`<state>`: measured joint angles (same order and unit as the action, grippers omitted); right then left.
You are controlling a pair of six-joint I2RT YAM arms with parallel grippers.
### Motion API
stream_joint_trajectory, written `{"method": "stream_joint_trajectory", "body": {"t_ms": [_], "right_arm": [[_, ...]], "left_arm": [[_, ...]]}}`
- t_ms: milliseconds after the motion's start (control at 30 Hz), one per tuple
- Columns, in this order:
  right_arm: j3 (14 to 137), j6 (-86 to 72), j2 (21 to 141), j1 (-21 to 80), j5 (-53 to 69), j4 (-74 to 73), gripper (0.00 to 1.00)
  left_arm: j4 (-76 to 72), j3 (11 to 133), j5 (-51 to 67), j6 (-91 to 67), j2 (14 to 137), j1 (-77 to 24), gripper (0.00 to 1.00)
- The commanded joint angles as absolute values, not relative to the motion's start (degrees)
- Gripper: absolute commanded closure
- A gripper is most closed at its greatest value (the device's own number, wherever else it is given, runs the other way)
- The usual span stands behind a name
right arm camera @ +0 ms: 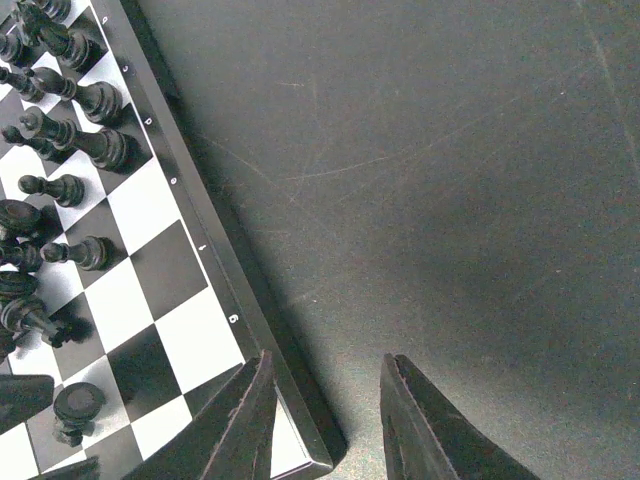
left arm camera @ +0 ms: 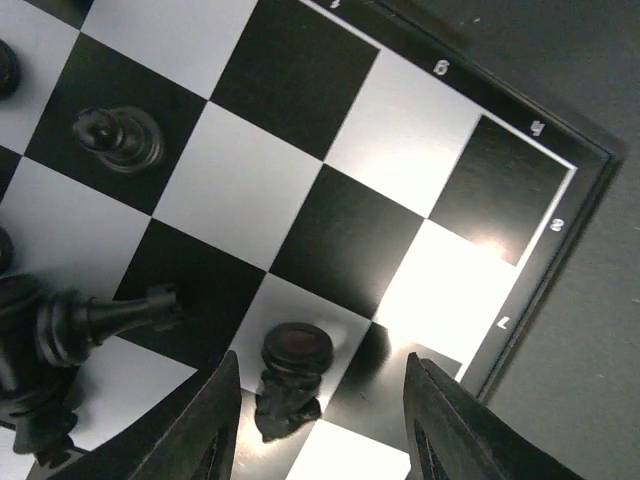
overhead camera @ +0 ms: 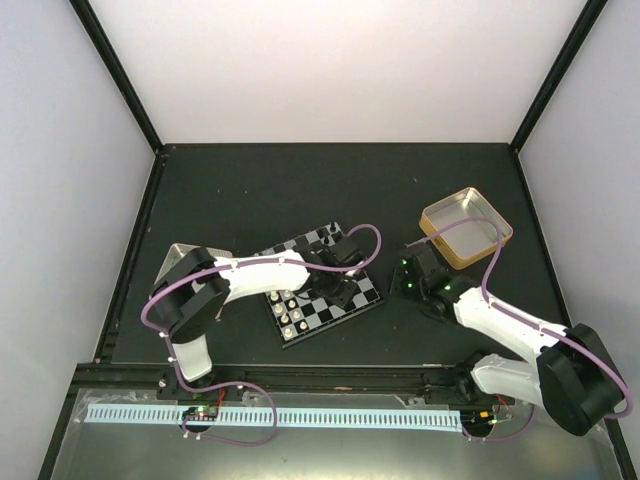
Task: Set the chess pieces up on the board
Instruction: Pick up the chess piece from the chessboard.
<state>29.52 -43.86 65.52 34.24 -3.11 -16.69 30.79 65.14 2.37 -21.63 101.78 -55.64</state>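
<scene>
Dark table (right arm camera: pixel 450 200) spreads beneath both arms. Released, the left hand (left arm camera: pixel 322 400) straddles one black chessman (left arm camera: pixel 296 350) without touching it, near the edge of the board (left arm camera: pixel 300 70), likely lining it up on its square. More black pieces (left arm camera: pixel 120 140) stand beyond. Off the rim, the right hand (right arm camera: pixel 326 370) hovers released and empty, seemingly keeping clear.

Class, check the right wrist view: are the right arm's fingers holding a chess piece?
No, only bare dark table shows between the fingers, with the board off to their side.
</scene>
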Motion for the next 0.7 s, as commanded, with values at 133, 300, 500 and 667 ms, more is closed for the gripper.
{"method": "stream_joint_trajectory", "body": {"t_ms": [133,300,500,667], "right_arm": [[29.18,-43.59,65.02,33.66,-2.52,-15.06,0.7],[29.31,-43.77,65.12,33.66,-2.0,-15.1,0.7],[30.07,-44.2,64.86,33.66,-0.22,-15.68,0.7],[31.99,-43.78,64.77,33.66,1.88,-16.46,0.7]], "left_arm": [[33.7,69.17,-1.64,-21.35,104.8,-56.07,0.55],[33.45,69.25,-1.74,-21.07,105.61,-55.99,0.63],[33.47,69.5,-1.5,-21.08,106.79,-55.99,0.69],[33.31,70.66,-1.61,-20.96,108.02,-55.99,0.7]]}}
